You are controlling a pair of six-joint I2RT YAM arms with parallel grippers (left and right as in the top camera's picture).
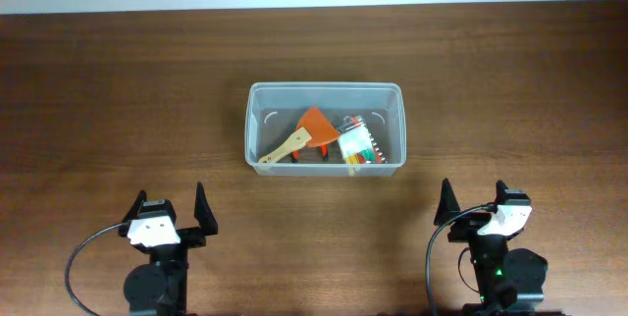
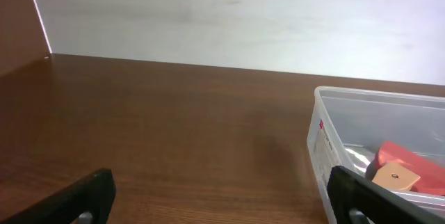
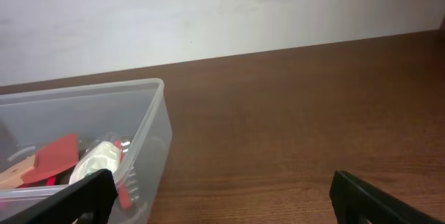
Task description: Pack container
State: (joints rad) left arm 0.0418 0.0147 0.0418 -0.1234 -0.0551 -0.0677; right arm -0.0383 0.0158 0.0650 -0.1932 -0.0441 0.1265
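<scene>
The clear plastic container (image 1: 324, 92) stands at the table's middle. Inside lie an orange scraper with a wooden handle (image 1: 299, 137) and a small clear packet of coloured pieces (image 1: 357, 143). The container also shows at the right of the left wrist view (image 2: 361, 113) and at the left of the right wrist view (image 3: 83, 99). My left gripper (image 1: 174, 208) is open and empty near the front left. My right gripper (image 1: 473, 201) is open and empty near the front right. Both are well short of the container.
The brown wooden table (image 1: 118, 90) extends on all sides of the container. A pale wall (image 2: 222, 15) rises behind the table's far edge. Black cables loop beside both arm bases at the front.
</scene>
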